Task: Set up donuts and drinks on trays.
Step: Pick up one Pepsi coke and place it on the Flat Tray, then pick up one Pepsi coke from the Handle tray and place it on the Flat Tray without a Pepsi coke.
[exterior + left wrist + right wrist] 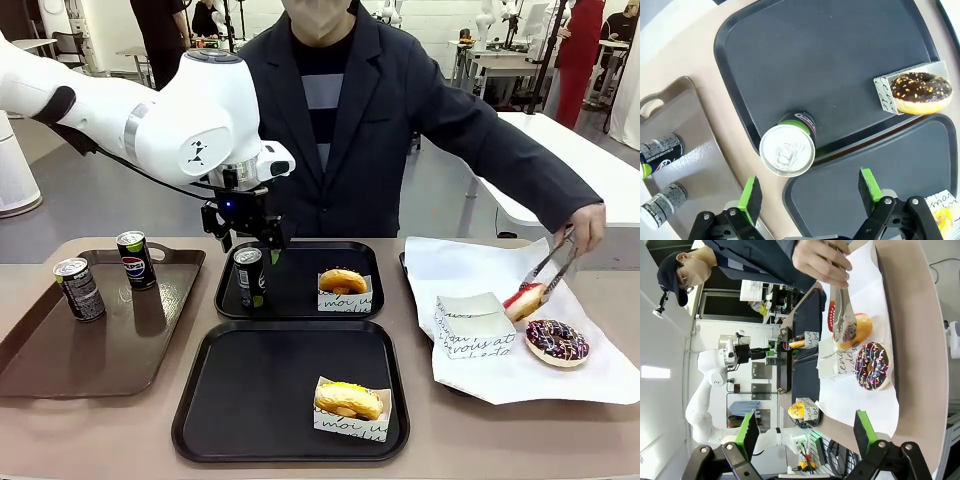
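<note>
Nearest, a black tray carries a yellow donut in a printed paper tray at its right corner. Behind it, a second black tray holds an upright soda can at its left and a boxed donut. That donut looks golden from the front, while the left wrist view shows chocolate icing with nut crumbs. The left gripper hangs over the can with its fingers spread wide, clear of the silver top. To the left, a brown tray holds two more cans. To the right, a white paper sheet holds a sprinkled chocolate donut. The right gripper is parted and empty off to the side of the sheet. Farthest, a person's hand pinches a red-glazed donut in tongs.
</note>
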Available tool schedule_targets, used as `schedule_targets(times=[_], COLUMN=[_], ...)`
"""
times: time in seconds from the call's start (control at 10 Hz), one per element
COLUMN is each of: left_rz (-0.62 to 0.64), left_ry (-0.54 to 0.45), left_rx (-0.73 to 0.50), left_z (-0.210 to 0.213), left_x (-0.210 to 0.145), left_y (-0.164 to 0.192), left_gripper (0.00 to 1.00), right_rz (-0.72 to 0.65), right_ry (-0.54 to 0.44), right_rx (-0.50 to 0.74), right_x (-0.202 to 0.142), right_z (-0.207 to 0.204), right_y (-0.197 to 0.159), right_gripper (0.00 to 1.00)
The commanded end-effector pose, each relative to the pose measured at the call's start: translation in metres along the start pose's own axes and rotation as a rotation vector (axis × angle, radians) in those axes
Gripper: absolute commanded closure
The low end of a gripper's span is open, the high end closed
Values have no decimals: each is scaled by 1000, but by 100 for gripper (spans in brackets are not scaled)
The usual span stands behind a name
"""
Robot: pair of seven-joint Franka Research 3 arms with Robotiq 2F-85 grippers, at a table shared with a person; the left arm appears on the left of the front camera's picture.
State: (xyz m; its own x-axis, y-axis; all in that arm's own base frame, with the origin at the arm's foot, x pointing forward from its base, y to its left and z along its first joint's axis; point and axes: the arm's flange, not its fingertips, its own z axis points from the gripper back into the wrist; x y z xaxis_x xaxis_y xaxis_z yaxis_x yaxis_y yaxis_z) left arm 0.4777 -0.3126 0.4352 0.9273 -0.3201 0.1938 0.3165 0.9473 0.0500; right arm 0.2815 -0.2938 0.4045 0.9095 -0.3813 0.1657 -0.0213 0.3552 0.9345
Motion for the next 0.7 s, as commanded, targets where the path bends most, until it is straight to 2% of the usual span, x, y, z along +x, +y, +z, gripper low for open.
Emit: schedule_targets(times=[0.0,0.5,0.6], left_rz=[-11,-3,27], left_ry=[-1,13,8], left_rx=[-7,-2,-15], left_z=[-9,-10,7], left_x=[5,2,-12], left_y=[1,0,20], left_gripper=[0,0,0], right_rz=[3,3,3], right_ry=[-2,-2,-2], right_rx=[9,9,9], right_x=[0,0,0], right_z=[0,0,0], right_y=[1,1,1], right_gripper=[0,0,0])
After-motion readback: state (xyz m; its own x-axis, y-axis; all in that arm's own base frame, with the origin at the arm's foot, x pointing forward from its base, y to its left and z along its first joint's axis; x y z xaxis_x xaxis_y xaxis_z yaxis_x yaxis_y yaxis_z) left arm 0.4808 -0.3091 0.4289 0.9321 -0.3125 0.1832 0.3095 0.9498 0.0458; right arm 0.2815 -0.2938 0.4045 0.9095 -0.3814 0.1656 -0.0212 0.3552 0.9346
